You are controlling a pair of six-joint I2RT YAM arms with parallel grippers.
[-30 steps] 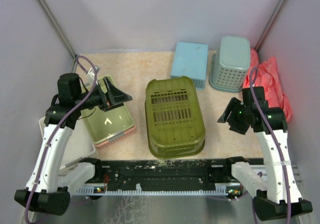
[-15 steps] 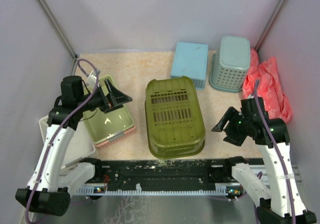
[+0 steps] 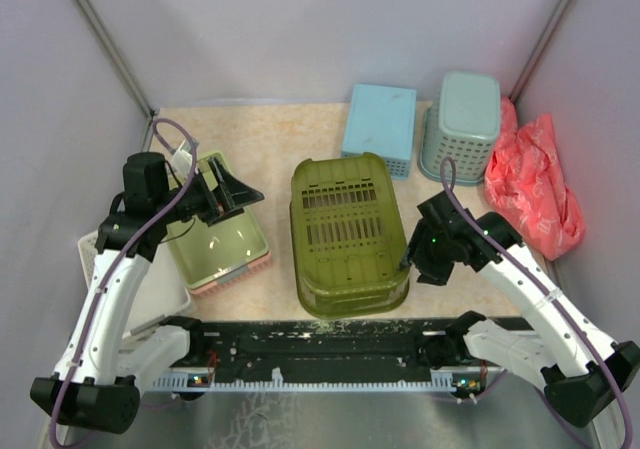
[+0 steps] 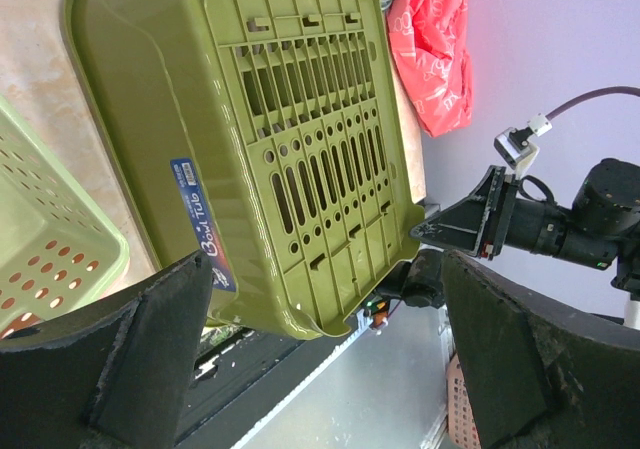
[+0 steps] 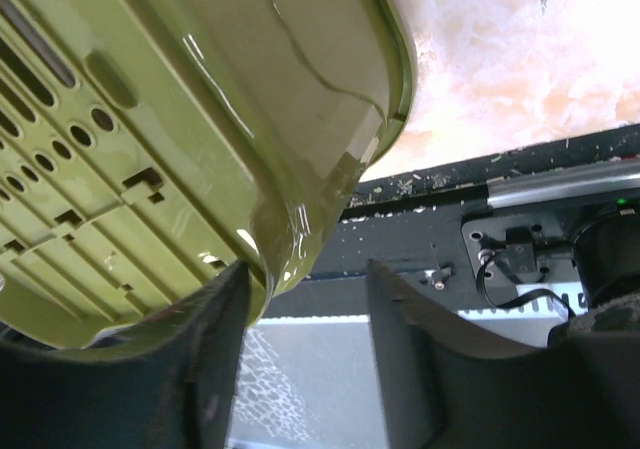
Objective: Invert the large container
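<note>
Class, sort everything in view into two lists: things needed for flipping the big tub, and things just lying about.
Job: green tub, right gripper, left gripper.
Lying about: pale tray, blue box, teal basket, red bag.

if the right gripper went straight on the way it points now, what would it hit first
The large container: the right gripper points at its near right corner, and the right wrist view shows that corner just ahead of the open jaws. Whether they already touch cannot be told.
</note>
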